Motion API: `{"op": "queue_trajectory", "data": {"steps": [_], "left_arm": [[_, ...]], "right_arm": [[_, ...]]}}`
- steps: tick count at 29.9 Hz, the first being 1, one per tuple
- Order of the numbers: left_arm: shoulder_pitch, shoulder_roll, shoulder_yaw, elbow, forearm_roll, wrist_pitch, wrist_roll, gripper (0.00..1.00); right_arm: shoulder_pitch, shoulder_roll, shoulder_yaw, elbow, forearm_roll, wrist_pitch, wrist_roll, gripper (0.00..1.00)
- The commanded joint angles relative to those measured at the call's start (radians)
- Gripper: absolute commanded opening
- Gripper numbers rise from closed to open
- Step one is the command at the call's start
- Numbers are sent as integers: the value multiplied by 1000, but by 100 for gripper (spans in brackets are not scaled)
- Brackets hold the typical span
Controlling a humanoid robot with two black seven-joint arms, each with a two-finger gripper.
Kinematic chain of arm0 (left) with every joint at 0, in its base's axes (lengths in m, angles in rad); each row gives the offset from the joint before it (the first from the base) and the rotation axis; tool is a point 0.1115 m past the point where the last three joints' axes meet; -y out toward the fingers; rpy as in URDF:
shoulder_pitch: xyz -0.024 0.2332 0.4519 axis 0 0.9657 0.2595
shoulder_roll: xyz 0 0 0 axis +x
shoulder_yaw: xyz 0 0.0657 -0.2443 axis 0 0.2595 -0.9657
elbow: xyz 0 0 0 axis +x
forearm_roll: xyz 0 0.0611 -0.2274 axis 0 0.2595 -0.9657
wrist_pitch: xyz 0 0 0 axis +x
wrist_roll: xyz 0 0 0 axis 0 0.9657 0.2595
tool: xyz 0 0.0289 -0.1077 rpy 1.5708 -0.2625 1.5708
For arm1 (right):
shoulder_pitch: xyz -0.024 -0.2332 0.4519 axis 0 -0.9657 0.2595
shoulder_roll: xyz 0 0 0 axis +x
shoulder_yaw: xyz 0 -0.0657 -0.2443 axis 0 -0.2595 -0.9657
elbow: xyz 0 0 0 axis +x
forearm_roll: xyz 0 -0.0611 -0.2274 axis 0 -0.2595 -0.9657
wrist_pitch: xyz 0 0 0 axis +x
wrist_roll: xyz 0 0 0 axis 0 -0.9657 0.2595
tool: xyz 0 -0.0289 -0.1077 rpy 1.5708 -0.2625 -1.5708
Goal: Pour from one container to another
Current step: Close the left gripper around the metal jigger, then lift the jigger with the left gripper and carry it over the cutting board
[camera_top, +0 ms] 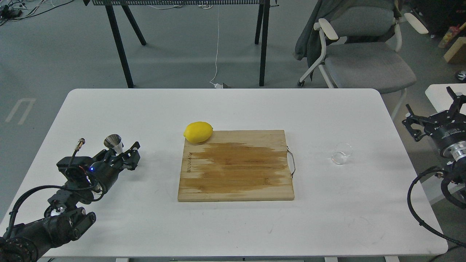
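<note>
Nearest, the left arm comes in from the lower left corner and lies low over the white table (pixel 225 225), its forearm slanting up and to the right. The left gripper (pixel 125 155) reaches toward the jigger (pixel 115 144); its fingers (pixel 133 159) lie around the jigger's lower half, but whether they press on it or stand slightly apart I cannot tell. The jigger stands upright just beyond and left of the fingertips, its long axis vertical, wide mouth pointing up.

Far to the right of those fingers, past the wooden cutting board (pixel 236 167), the glass cup (pixel 341 153) sits on the table, apparently upright with its open rim up.

The right gripper (pixel 433 117) hovers off the table's right edge, right of the cup and apart from it, fingers spread and empty.

A lemon (pixel 198 131) rests at the board's far left corner.
</note>
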Motion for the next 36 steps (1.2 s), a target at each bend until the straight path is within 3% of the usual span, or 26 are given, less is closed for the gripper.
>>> {"op": "queue_trajectory", "data": {"steps": [1,8,12,15,21,27,32,36], "left_arm": [[-6,0,0,8,0,0,0,41],[-7,0,0,8,2,0,0,27],[-7,0,0,8,-1,0,0,13],[-7,0,0,8,-3,0,0,10],[-18,6,-3,6,-3,0,0,9],[-192,19,-3,-20,-4,0,0,9],[-303,1,-6,-121,-4,0,0,14],[-357,-94,-6,-170,-4,0,0,14]], "right_arm": [[0,0,0,0,0,0,1,100],[-1,0,0,0,0,0,0,100],[-1,0,0,-1,0,0,2,100],[-1,0,0,-1,0,0,1,100],[-7,0,0,-1,0,0,2,100],[-7,0,0,-3,0,0,2,100],[-6,6,0,-18,0,0,2,100],[-4,6,0,-51,0,0,0,100]]}}
